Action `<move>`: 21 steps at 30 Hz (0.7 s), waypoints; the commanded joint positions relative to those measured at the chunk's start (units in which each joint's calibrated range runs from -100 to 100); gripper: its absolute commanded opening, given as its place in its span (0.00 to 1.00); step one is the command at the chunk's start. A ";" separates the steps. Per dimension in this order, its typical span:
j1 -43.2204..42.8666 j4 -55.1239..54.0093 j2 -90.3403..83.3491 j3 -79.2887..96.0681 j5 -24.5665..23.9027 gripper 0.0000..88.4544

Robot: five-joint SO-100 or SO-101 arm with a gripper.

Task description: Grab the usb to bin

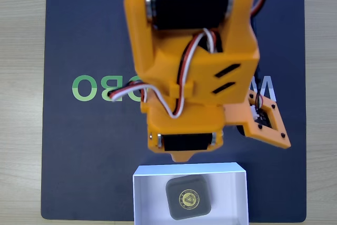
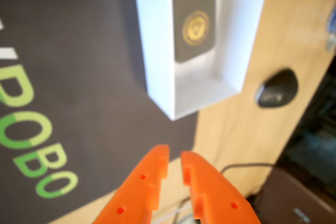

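The usb (image 1: 189, 198), a dark grey square block with a gold emblem, lies flat inside the white bin (image 1: 138, 196) at the mat's front edge in the fixed view. The wrist view shows the same usb (image 2: 194, 24) resting on the floor of the bin (image 2: 155, 40), nearer its far end. My orange gripper (image 2: 175, 160) hangs above the mat short of the bin's near corner. Its fingers (image 2: 147, 177) are almost together, with only a thin slit between the tips, and hold nothing. In the fixed view the orange arm (image 1: 189, 51) covers the mat's middle, just behind the bin.
A dark mat (image 1: 84, 151) with green letters (image 1: 92, 88) covers the wooden table (image 1: 21, 104). In the wrist view a black mouse (image 2: 276, 87) lies on the wood beside the bin, and a cable (image 2: 247, 167) and a dark box (image 2: 299, 203) sit near the lower right.
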 commanded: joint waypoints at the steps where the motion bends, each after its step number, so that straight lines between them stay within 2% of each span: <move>1: 0.38 4.28 -14.78 8.82 -0.87 0.01; 11: 0.97 2.97 -44.46 52.64 -0.92 0.01; 21: 0.89 -18.07 -74.56 100.69 -0.39 0.01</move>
